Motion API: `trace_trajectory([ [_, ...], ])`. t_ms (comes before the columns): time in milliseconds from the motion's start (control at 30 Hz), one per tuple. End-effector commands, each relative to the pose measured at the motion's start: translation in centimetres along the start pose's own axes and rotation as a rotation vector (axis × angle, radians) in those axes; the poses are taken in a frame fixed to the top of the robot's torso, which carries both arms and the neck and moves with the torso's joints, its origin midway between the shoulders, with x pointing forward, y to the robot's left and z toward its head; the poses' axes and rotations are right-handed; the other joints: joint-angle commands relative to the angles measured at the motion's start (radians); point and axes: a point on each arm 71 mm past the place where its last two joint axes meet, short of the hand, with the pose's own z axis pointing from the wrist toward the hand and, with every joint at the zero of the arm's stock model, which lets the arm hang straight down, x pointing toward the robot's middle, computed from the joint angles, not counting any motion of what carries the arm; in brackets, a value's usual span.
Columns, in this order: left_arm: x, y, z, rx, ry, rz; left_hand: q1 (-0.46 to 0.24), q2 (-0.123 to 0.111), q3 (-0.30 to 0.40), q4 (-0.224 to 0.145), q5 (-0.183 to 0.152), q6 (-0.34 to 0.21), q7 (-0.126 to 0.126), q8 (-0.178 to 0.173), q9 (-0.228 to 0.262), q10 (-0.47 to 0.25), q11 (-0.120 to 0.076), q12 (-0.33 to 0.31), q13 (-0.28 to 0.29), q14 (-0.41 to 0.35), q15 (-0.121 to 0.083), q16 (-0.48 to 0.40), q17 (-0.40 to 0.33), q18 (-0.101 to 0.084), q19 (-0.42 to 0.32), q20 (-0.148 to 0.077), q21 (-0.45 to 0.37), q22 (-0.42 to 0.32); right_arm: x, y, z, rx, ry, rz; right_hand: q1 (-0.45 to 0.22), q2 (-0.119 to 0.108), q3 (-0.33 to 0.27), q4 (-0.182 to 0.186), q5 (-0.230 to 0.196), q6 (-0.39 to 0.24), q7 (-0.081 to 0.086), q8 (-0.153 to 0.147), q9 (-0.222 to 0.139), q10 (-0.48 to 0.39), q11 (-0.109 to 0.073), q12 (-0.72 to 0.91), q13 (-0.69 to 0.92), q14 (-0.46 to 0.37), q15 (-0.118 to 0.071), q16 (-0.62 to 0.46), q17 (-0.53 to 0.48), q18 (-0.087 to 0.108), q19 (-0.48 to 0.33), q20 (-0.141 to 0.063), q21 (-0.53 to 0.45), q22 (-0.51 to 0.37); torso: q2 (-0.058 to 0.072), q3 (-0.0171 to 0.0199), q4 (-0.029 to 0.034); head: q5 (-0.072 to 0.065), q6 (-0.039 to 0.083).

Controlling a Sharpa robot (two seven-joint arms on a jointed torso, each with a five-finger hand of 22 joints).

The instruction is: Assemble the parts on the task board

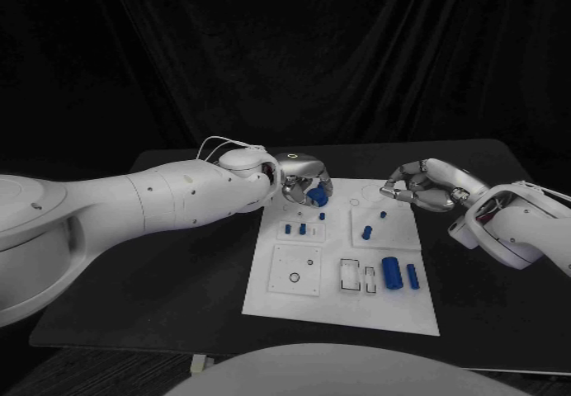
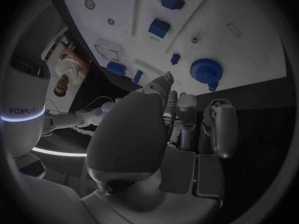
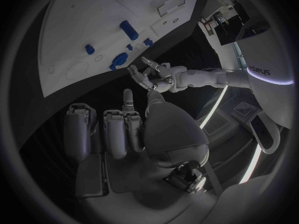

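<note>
The white task board [image 1: 339, 301] lies in the middle of the black table. My left hand [image 1: 302, 180] hovers over the board's far left corner, fingers partly open, as the right wrist view shows it [image 3: 154, 76]. A round blue gear-like part [image 2: 206, 70] lies on the board just off its fingertips [image 2: 167, 78], apart from them; in the head view this part [image 1: 318, 197] sits under the hand. My right hand [image 1: 419, 186] is at the board's far right corner, fingers loosely bent, nothing in it.
Several small blue parts stand on the board: two pegs [image 1: 295, 228] on the left, one piece [image 1: 368, 233] in the middle, a thick cylinder [image 1: 390, 268] and a thinner one [image 1: 412, 276] nearer me. Bare black table [image 1: 178, 280] surrounds the board.
</note>
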Motion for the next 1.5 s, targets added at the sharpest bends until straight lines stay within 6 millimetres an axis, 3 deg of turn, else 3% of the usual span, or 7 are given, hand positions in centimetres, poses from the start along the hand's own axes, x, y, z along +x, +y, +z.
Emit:
trace_trajectory([
  [33,0.1,-0.5,0.2,0.045,0.003,0.097,0.002,-0.001,-0.012,0.008,-0.002,0.022,0.005,0.003,-0.014,0.035,0.003,0.006,-0.012,0.012,0.001,0.018,0.007,-0.012,0.012,0.001,0.011,0.186,0.0,0.1,0.0,-0.012,-0.017,-0.002,0.000,0.006,-0.006,-0.001,0.003,-0.007,-0.003,-0.006,-0.001,0.039,-0.004,-0.005,0.165,0.073,-0.006,-0.006,0.145,0.012,0.037,-0.008,-0.005,0.214,0.001,-0.0005,0.0003,-0.004,0.000],
  [233,0.3,-0.8,0.5,0.041,0.011,0.146,-0.027,-0.007,-0.033,0.029,-0.028,0.058,0.002,0.003,-0.040,0.087,0.000,0.016,-0.028,0.045,-0.002,0.073,0.046,-0.020,0.032,0.000,0.045,0.199,0.0,0.1,0.0,-0.005,-0.009,-0.001,0.000,0.005,-0.006,-0.001,0.003,-0.007,-0.003,-0.006,-0.001,0.038,-0.004,-0.006,0.164,0.073,-0.006,-0.007,0.144,0.013,0.037,-0.008,-0.006,0.214,0.003,-0.0009,0.0010,-0.007,0.000],
  [700,1.3,-1.4,0.9,0.056,0.037,0.148,-0.024,0.000,-0.032,0.032,-0.017,0.110,0.002,0.009,-0.064,0.148,-0.001,0.025,-0.044,0.076,-0.005,0.126,0.089,-0.027,0.051,-0.005,0.078,0.210,0.1,0.0,0.0,0.004,0.001,0.001,0.001,0.005,-0.007,-0.002,0.004,-0.005,-0.003,-0.005,-0.001,0.036,-0.003,-0.008,0.161,0.072,-0.006,-0.009,0.141,0.013,0.036,-0.008,-0.007,0.214,0.002,-0.0009,0.0010,-0.011,0.000],
  [1033,2.0,-1.4,1.3,0.039,0.043,0.141,-0.010,-0.002,-0.013,0.024,0.009,0.100,-0.007,-0.005,-0.086,0.205,-0.005,0.047,-0.037,0.070,-0.008,0.129,0.077,-0.027,0.050,-0.008,0.076,0.209,0.1,-0.1,0.0,0.006,0.002,0.001,0.003,0.005,-0.006,-0.002,0.006,-0.004,-0.003,-0.005,-0.002,0.036,-0.003,-0.010,0.160,0.072,-0.006,-0.010,0.138,0.013,0.036,-0.008,-0.008,0.213,0.002,-0.0012,0.0014,-0.012,0.000],
  [1233,2.3,-1.2,1.5,0.014,0.055,0.138,-0.011,-0.003,-0.004,0.023,0.020,0.076,-0.030,-0.009,-0.099,0.199,0.003,0.044,-0.037,0.065,-0.004,0.128,0.067,-0.026,0.047,-0.006,0.071,0.208,0.1,-0.1,0.0,0.009,0.003,0.001,0.003,0.005,-0.006,-0.002,0.006,-0.004,-0.003,-0.005,-0.002,0.036,-0.003,-0.010,0.160,0.072,-0.006,-0.010,0.138,0.013,0.036,-0.008,-0.008,0.213,0.002,-0.0011,0.0014,-0.012,0.000],
  [1500,2.6,-1.1,1.7,-0.002,0.065,0.135,-0.011,-0.003,0.003,0.021,0.029,0.060,-0.042,-0.009,-0.107,0.198,0.008,0.043,-0.038,0.061,0.000,0.125,0.057,-0.025,0.045,-0.003,0.067,0.206,0.1,-0.1,0.0,0.012,0.004,0.002,0.004,0.005,-0.007,-0.002,0.007,-0.004,-0.003,-0.005,-0.002,0.035,-0.003,-0.011,0.158,0.071,-0.006,-0.011,0.137,0.013,0.036,-0.008,-0.008,0.213,0.002,-0.0012,0.0014,-0.013,0.000],
])
